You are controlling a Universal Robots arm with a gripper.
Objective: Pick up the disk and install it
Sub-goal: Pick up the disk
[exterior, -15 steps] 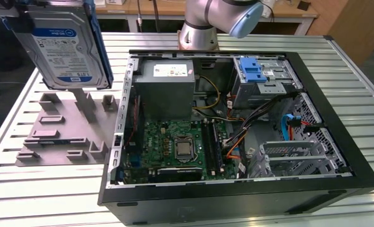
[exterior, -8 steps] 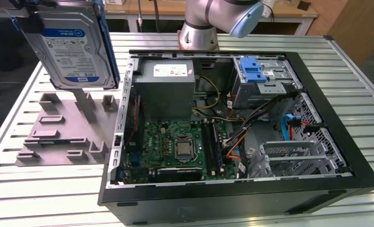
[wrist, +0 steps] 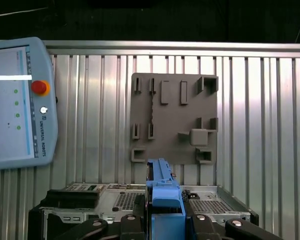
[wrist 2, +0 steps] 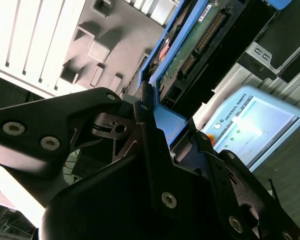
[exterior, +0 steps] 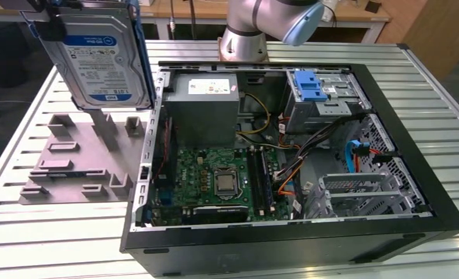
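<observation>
Gripper (wrist: 165,217) pinches the disk (exterior: 101,58) by its blue rail. A grey fixture (wrist: 172,117) lies below it, with the computer case (exterior: 291,145) just beside.

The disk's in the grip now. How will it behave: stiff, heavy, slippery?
Likely stiff: the disk is a flat metal-cased slab and hangs near upright without sagging. Probably heavy for its size, being metal. The gripper clamps its blue plastic rail, which may be smooth, so it could slip or pivot if jolted.
</observation>
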